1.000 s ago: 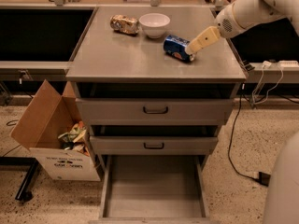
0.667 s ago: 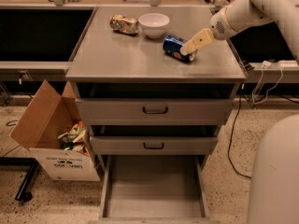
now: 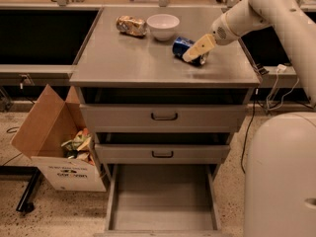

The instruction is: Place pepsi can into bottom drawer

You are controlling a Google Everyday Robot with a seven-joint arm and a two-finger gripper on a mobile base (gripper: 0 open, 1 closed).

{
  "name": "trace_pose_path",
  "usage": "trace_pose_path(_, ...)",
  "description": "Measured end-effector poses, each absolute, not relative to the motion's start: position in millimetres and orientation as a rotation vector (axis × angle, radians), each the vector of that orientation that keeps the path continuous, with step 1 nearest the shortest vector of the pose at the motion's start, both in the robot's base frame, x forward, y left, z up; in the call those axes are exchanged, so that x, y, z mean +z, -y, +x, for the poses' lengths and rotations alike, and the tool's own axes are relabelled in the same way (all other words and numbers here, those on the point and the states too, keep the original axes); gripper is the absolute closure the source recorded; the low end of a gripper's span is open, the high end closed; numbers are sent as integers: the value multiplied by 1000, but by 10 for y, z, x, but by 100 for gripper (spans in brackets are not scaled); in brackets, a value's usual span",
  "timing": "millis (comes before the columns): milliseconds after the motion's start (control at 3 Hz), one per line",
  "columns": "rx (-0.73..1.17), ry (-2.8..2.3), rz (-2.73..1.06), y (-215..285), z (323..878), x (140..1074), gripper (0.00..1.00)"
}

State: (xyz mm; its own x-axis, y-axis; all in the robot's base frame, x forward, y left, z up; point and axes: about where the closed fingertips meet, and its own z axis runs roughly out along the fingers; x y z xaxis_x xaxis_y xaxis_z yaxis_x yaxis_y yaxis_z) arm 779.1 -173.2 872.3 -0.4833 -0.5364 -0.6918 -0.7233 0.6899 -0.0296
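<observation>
Can: lying on the table, right of centre, just beside the bowl; not yet lifted, I judge.
Tool: at the can, reaching in from the right; I cannot tell whether it grips.
Drawer: open, no can inside.
Outstanding: lift, lower, release.

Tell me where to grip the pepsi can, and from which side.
I'd grip the pepsi can across its round body, mid-length, coming from above and the picture's right, where the gripper is, right at the can. It lies on its side on the cabinet top, so its ends face sideways, and the white bowl sits close behind-left.
</observation>
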Motion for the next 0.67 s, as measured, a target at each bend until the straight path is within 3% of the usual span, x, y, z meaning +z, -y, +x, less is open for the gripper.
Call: trace_pose_path(667, 356, -2260, -1043, 1619, 7888, 8436, 3)
